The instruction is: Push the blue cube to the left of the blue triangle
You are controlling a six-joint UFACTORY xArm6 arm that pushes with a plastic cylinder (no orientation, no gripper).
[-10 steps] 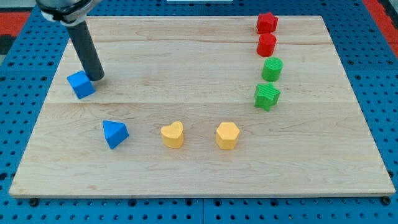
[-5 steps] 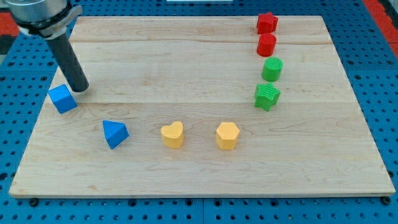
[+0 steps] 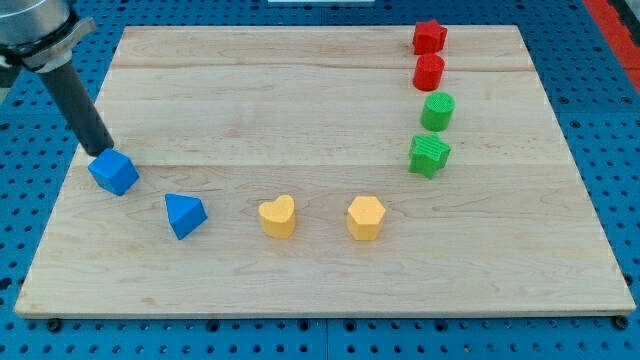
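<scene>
The blue cube (image 3: 113,172) lies near the board's left edge, up and to the left of the blue triangle (image 3: 184,215), with a small gap between them. My tip (image 3: 100,150) stands at the cube's upper left corner, touching or nearly touching it. The dark rod rises from there toward the view's top left.
A yellow heart-shaped block (image 3: 277,215) and a yellow block (image 3: 365,218) lie to the right of the triangle. At the right, two red blocks (image 3: 429,37) (image 3: 428,72) and two green blocks (image 3: 437,111) (image 3: 429,155) form a column. The wooden board (image 3: 320,290) rests on a blue pegboard.
My tip moved left and down along the board's left side. The blue cube slid left and then down, toward the blue triangle. The other blocks did not move.
</scene>
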